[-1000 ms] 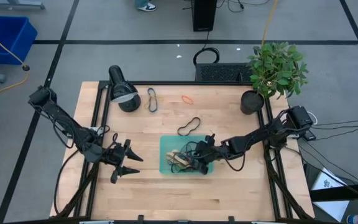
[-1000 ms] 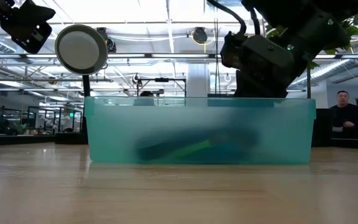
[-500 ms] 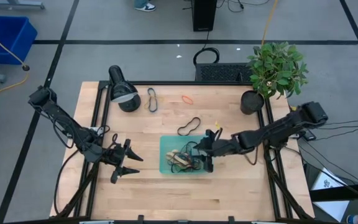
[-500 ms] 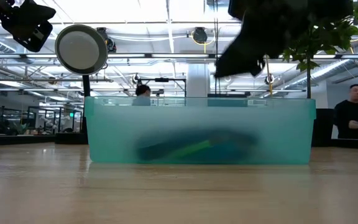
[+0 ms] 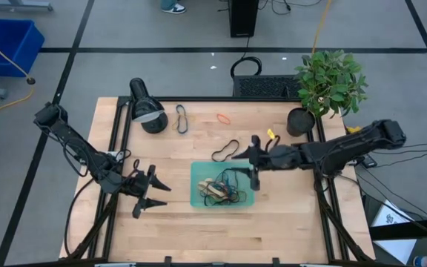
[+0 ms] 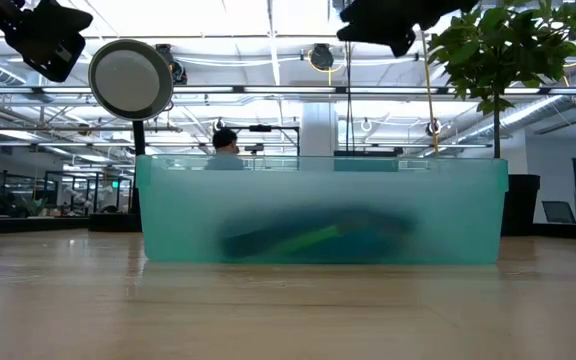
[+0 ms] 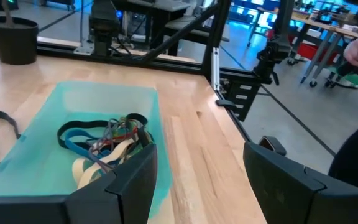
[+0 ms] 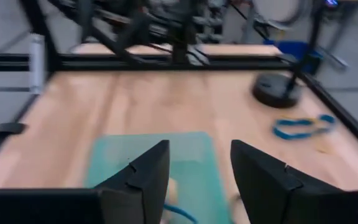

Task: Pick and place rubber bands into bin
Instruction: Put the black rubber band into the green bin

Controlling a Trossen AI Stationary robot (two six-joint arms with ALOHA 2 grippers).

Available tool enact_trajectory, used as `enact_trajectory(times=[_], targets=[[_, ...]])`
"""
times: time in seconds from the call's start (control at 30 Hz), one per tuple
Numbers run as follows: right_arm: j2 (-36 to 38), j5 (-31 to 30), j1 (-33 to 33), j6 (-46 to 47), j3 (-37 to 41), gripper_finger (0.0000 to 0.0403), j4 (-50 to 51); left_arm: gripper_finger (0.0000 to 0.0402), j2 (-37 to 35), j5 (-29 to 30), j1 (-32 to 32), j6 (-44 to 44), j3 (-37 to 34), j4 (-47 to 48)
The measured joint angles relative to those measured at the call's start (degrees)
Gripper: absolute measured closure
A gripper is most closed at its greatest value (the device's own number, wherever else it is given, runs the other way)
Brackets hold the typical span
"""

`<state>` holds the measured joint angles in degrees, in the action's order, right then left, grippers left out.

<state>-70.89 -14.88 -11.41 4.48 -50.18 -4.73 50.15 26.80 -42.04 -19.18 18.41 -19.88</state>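
High view: wooden table (image 5: 169, 226) seen straight down. Teal bin (image 5: 196, 172) near the centre, holding a tangled heap of rubber bands (image 5: 222, 190). Right arm stretched high across the table from the right edge, right gripper (image 5: 254, 176) over the bin's right end, fingers spread, nothing between them. Left arm bent at the elbow, left gripper (image 5: 152, 199) parked beside the bin's left end, apart from it, fingers splayed and empty. Loose black band (image 5: 225, 150) on the wood just behind the bin; a dark band (image 5: 181, 119) and an orange band (image 5: 222, 118) farther back, near a black lamp (image 5: 146, 106). Potted plant (image 5: 327, 83) at the back right corner

Low view: bin (image 6: 321, 208) across the middle, dark and green shapes blurred through its frosted wall. Lamp head (image 6: 131, 78) above it on the left, plant leaves (image 6: 511, 45) on the right

Left wrist view: two dark fingers (image 7: 131, 183) wide apart, bin (image 7: 48, 112) and its coloured bands (image 7: 107, 140) ahead

Right wrist view: two fingers (image 8: 145, 177) parted above the bin (image 8: 148, 149); blue band (image 8: 302, 126) beyond, by the lamp base (image 8: 277, 89)
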Motion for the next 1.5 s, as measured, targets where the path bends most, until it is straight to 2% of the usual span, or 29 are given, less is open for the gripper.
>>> enact_trajectory(times=[0.3, 0.4, 0.53, 0.7, 1.03, 1.17, 1.27, 1.5], targets=[[-3.53, 0.14, 12.0, 0.23, -8.44, 0.0246, 17.36, 0.0156, 0.0, 5.73, 2.11, -0.02, 0.0, -0.13], [-6.06, 1.02, 15.9, 0.42, -8.59, 0.0246, 18.54, 0.0156, -0.01, 5.8, 4.04, -0.04, 0.0, -0.13], [-10.86, 7.48, 20.83, 0.78, -8.59, 0.0249, 18.39, 0.0156, -0.02, 5.8, 6.7, -0.04, 0.0, -0.13], [-18.13, 7.63, 24.87, 0.67, -8.56, 0.0248, 18.5, 0.0156, -0.02, 5.77, 9.71, -0.35, 0.0, -0.13], [-27.56, 7.67, 28.85, 3.77, -8.56, 0.0248, 20.18, 0.0156, -0.02, 5.7, 12.84, -2.26, 0.0, 0.28], [-29.4, 7.86, 29.25, 3.84, -8.52, 0.0249, 19.56, 0.0156, -0.02, 5.66, 13.57, -2.14, 0.0, 0.31], [-30.36, 10.26, 29.48, 3.86, -8.52, 0.0249, 19.83, 0.0156, -0.02, 5.54, 13.96, -2.12, 0.0, 0.35], [-32.24, 10.93, 30.16, 7.34, -8.52, 0.0254, 19.96, 0.0156, -0.02, 2.14, 15.21, -1.53, 0.0, 0.81]])
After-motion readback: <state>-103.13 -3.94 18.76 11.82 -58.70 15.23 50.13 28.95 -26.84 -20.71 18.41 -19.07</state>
